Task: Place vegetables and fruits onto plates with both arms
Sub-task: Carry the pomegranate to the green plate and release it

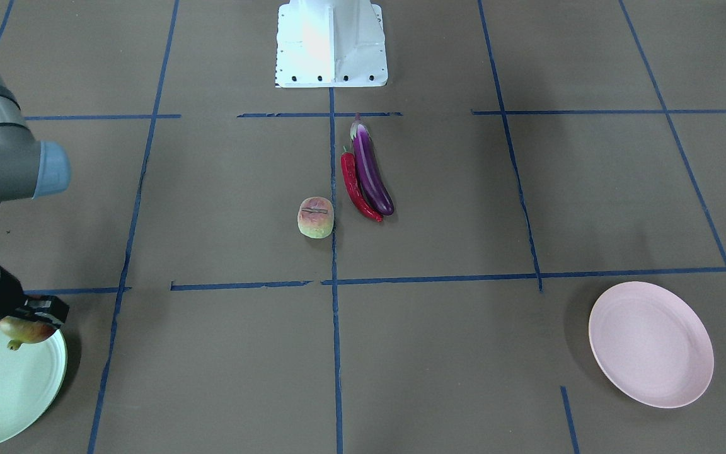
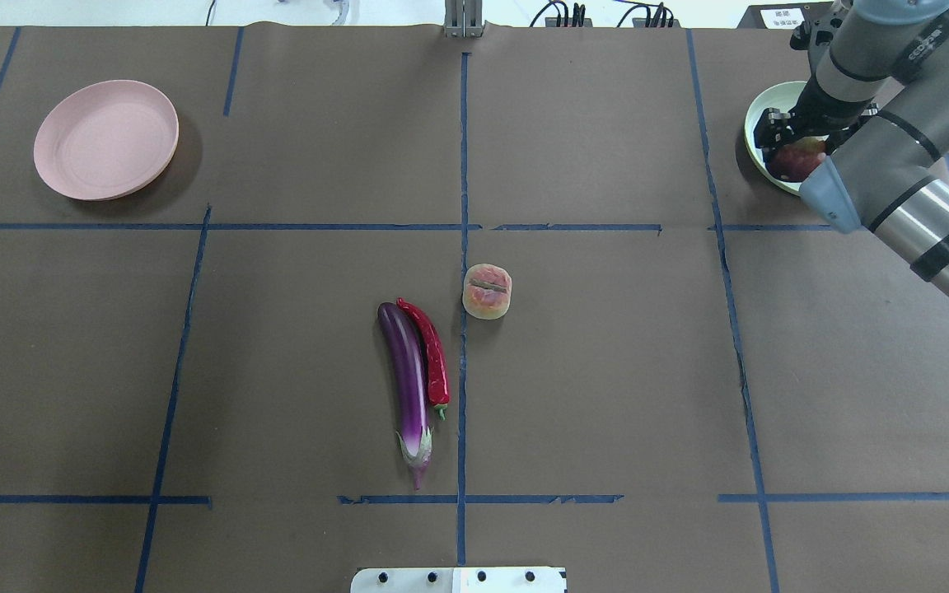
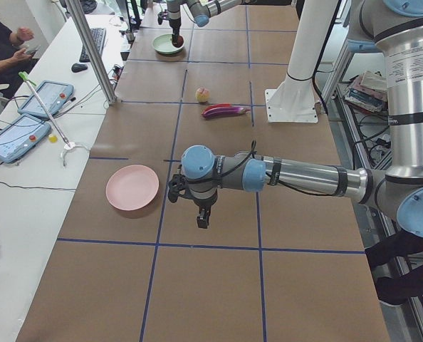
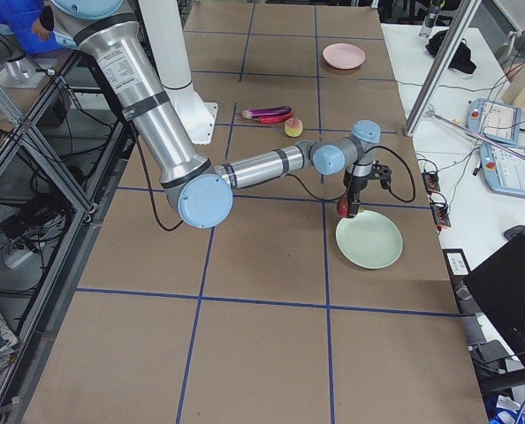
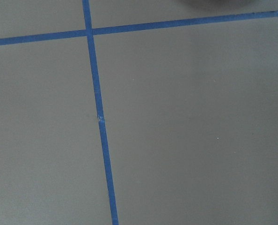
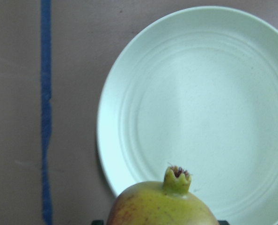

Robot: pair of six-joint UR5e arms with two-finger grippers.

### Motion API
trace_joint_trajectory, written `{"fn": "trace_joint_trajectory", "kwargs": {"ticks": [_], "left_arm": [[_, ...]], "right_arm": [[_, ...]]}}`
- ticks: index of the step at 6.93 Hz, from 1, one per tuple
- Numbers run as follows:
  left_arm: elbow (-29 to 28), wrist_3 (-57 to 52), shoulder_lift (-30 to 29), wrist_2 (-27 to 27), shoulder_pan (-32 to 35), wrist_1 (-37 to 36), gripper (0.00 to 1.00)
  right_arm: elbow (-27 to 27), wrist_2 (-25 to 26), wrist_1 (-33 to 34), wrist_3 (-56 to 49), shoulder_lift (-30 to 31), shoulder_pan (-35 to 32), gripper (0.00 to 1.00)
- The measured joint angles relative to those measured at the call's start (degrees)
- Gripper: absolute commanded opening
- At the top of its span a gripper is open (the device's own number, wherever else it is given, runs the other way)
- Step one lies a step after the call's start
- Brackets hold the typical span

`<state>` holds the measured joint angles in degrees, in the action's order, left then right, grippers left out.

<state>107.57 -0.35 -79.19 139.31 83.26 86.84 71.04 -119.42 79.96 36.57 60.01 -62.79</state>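
Dull brown table (image 2: 606,371), gridded with blue tape lines. Glossy purple eggplant (image 2: 407,371), paling to whitish-green at the stem end. Shiny red chili pepper (image 2: 433,354) with a small green stem. Round pale fruit (image 2: 487,291): pink on top, yellow-green lower, with a brown line across. The red-and-yellow fruit (image 6: 164,208) is yellow-green by the nub, reddish at the sides. Pale mint-green plate (image 6: 200,93) with faint concentric rings. Plain pale pink plate (image 2: 105,138). Silver-grey right arm (image 2: 927,214) with black bands and light blue joint caps. White base block (image 1: 331,44).
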Motion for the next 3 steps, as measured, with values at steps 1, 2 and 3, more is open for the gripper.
{"fn": "trace_joint_trajectory", "kwargs": {"ticks": [1, 2, 3], "left_arm": [[0.0, 0.0, 0.0, 0.0, -0.2, 0.0, 1.00], [-0.1, 0.0, 0.0, 0.0, -0.2, 0.0, 1.00], [-0.2, 0.0, 0.0, 0.0, -0.3, 0.0, 1.00]], "right_arm": [[-4.1, -0.4, -1.8, -3.4, -0.3, -1.6, 0.35], [-6.3, -0.4, -2.5, -5.5, -0.1, -2.3, 0.70], [-7.1, -0.3, -2.7, -6.8, 0.2, -2.7, 1.00]]}}
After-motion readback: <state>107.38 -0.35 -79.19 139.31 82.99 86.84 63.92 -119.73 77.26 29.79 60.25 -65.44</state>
